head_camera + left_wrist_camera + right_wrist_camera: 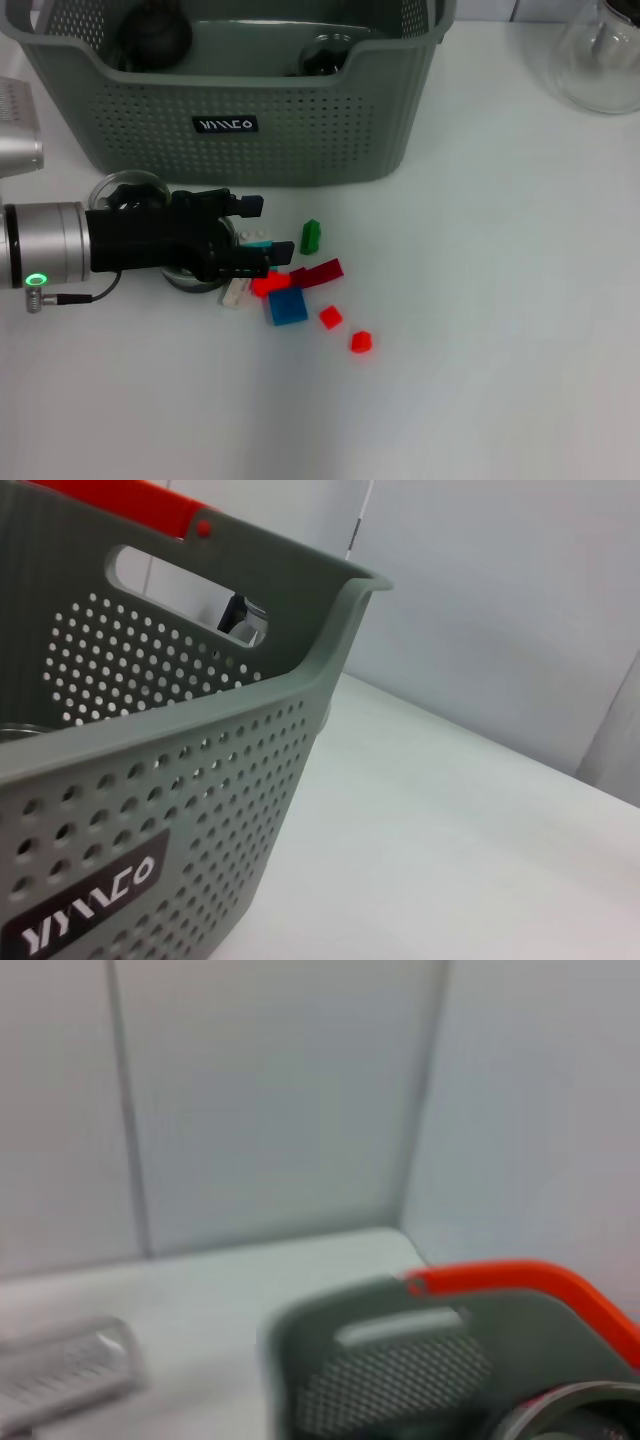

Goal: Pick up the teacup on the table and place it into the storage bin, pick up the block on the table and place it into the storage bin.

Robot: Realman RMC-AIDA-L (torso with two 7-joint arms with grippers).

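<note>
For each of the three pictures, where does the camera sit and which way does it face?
Head view: from the robot's head, facing down on the table, storage bin and scattered blocks; the left arm and left pincer show.
Left wrist view: low on the left arm, facing the bin's front wall and label; no robot part shows.
Right wrist view: facing the bin's end with its orange rim; no robot part shows.
All views share the bin.

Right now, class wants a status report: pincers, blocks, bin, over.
Left pincer low over the block pile, grip unclear. Right pincer out of sight. Glass cup under the left arm, bin just behind.
</note>
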